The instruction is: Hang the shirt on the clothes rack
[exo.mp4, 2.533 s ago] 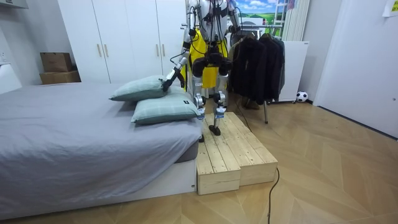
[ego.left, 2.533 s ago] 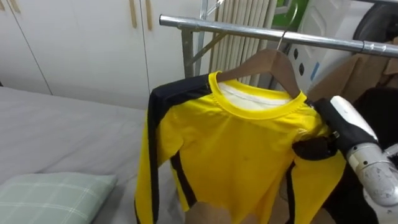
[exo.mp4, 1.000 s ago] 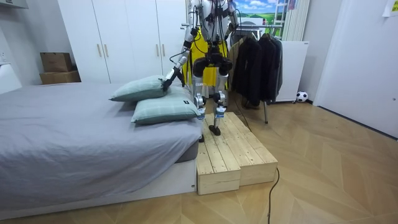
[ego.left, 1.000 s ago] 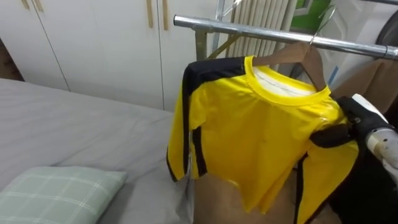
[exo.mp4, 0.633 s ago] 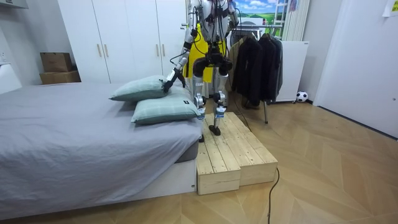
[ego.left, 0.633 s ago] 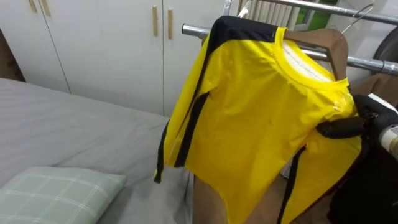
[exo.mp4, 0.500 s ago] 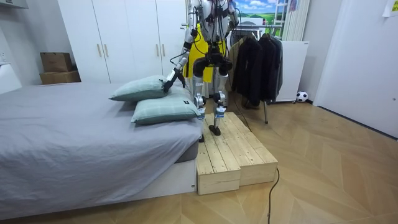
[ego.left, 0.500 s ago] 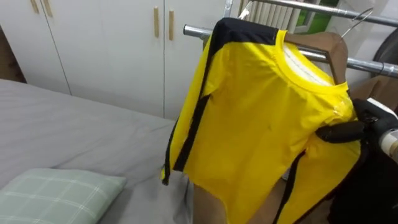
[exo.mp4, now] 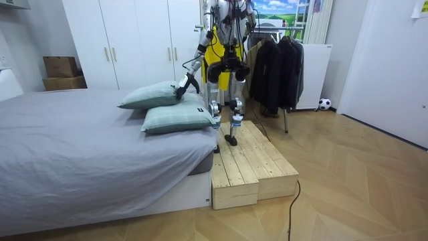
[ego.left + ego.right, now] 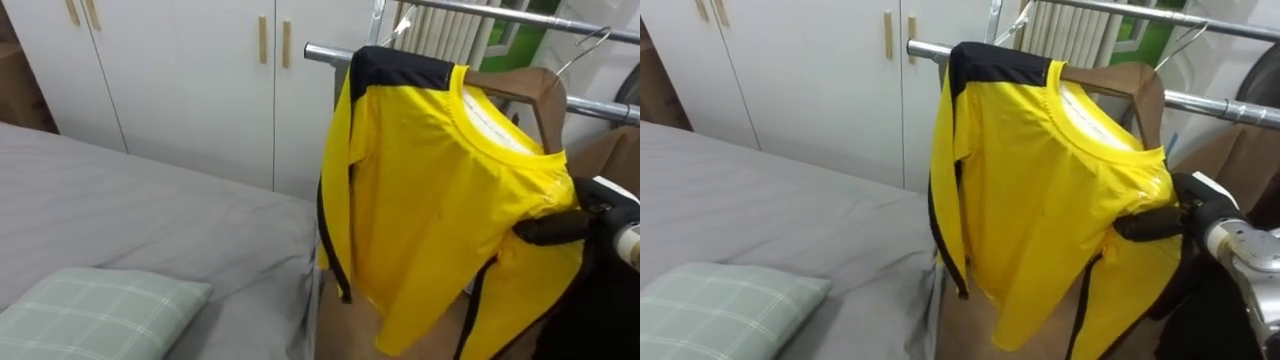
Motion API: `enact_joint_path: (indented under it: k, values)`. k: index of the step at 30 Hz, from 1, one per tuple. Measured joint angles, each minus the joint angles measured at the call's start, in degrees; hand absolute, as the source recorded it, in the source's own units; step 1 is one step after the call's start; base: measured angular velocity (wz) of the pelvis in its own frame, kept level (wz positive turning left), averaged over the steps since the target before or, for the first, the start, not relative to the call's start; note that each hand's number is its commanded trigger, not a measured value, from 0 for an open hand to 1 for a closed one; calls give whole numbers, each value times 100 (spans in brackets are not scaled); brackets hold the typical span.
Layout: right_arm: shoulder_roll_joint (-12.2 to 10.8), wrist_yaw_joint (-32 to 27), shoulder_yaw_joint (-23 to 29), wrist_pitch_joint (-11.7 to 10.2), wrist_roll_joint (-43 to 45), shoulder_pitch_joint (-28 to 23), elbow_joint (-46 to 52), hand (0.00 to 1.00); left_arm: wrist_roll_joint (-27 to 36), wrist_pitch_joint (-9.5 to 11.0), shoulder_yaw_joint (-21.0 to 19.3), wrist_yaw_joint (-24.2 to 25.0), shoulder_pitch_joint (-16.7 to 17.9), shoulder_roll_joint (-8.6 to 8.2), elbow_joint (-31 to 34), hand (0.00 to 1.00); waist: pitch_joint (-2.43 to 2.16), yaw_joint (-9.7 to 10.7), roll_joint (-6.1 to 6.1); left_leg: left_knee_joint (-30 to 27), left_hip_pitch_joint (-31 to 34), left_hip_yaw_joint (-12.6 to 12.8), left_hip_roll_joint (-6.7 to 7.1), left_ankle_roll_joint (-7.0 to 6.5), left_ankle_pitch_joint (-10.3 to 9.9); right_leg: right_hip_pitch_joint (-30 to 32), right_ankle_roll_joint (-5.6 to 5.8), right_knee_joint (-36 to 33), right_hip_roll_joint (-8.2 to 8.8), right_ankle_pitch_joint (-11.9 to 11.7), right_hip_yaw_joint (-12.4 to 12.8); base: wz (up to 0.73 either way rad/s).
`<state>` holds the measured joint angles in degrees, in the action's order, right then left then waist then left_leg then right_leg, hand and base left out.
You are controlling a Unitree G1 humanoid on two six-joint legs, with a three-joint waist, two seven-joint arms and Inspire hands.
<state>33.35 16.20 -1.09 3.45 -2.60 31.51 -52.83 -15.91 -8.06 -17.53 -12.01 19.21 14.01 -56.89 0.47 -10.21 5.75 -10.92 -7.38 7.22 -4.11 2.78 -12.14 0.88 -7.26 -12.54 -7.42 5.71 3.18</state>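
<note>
White wardrobe doors with wooden handles stand behind a grey bed, and a green checked pillow lies at the lower left of the eye views. A metal rail crosses the upper right, with a white radiator behind it. A yellow shirt with black trim at the shoulder and down the side seams hangs on a wooden hanger in front of the rail, its black-topped shoulder level with the rail's near end. The hanger's wire hook rises above the rail line; whether it rests on any bar cannot be told. The right hand comes in from the right edge and grips the shirt at its other shoulder, a dark finger curled across the yellow cloth and pinching it there. In the room view the robot stands upright on a low wooden platform at the bed's side, facing the rack with its back to the camera and the shirt in front of its chest. Its left hand hangs low beside the stacked pillows on the bed, too small there to tell its state. Dark coats hang further along the rack, and a small ball lies on the floor beyond them.
</note>
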Motion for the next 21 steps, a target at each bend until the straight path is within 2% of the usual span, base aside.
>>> enact_joint_path:
  k: [8,11,13,15,17,21]
  values:
    - [-5,-7,-77,2,394,-70,-325,100,0,0,82,35,3,18,30,0,2,-25,1,-29,-4,-51,16,-1,1,-19,15,-13,15,28,1,0]
    - [-20,-53,-339,-41,577,-74,-483,100,2,1,104,37,-1,18,33,0,8,-37,-5,-36,-26,-43,25,-3,3,-38,21,-15,2,33,64,0]
    - [-119,-63,-417,-41,873,-140,-537,100,5,1,129,26,0,19,47,0,20,-37,-7,-36,-48,-32,28,-4,4,-63,25,-12,0,35,76,0]
    - [-288,-94,-437,-40,1002,-175,-667,100,12,1,202,24,2,17,128,0,57,-36,-18,-39,-24,-34,36,-11,8,-51,94,-8,1,65,92,0]
    - [-335,-105,-440,-43,983,-175,-728,100,11,3,217,25,-1,18,157,0,63,-75,-28,-28,-3,-23,41,-16,12,-24,106,-7,1,57,106,0]
    - [-387,-126,-440,-46,961,-230,-757,100,12,3,280,31,1,22,169,0,62,-105,-32,16,-12,-38,41,-17,11,-34,48,15,13,17,57,3]
